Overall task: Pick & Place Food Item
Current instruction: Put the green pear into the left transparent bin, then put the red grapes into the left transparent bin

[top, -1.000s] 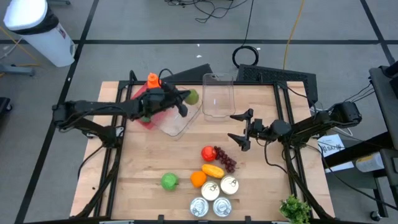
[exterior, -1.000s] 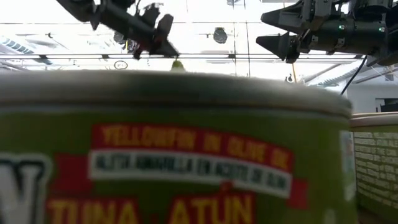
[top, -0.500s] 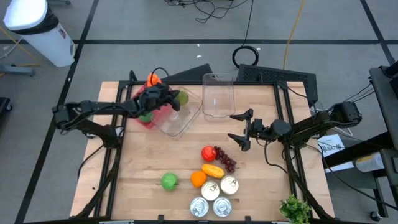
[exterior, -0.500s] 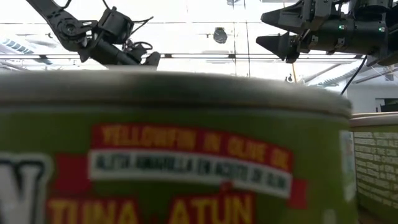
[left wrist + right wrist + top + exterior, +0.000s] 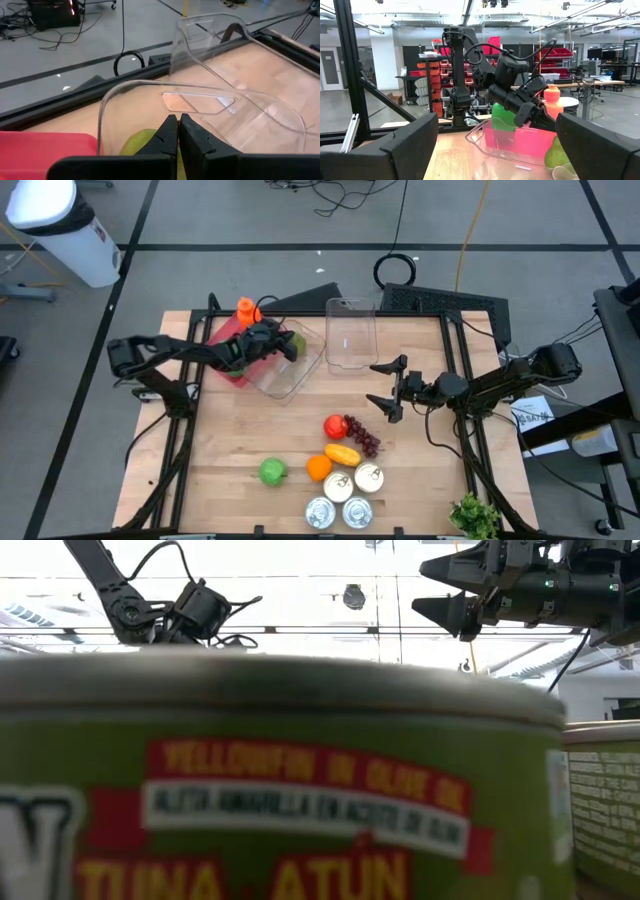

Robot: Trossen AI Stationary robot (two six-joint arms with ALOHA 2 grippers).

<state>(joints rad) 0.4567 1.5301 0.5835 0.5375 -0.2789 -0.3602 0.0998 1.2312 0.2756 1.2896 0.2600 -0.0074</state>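
A white bin [image 5: 55, 225] and black cables [image 5: 345, 195] lie on the floor.

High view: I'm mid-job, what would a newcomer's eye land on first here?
The left gripper, shut, hangs at the near clear bin beside a green pear at the table's far left. The right gripper waits open above the fruit cluster: tomato, grapes, with tuna cans at the front edge.

The light wooden desk [image 5: 250, 440] stands on a grey floor [image 5: 250, 210] crossed by dark lines, with black cables [image 5: 340, 195] trailing over it. A white bin [image 5: 60, 230] sits nearby. Red storage bins [image 5: 427, 65] fill shelving under bright ceiling lights [image 5: 492, 4].
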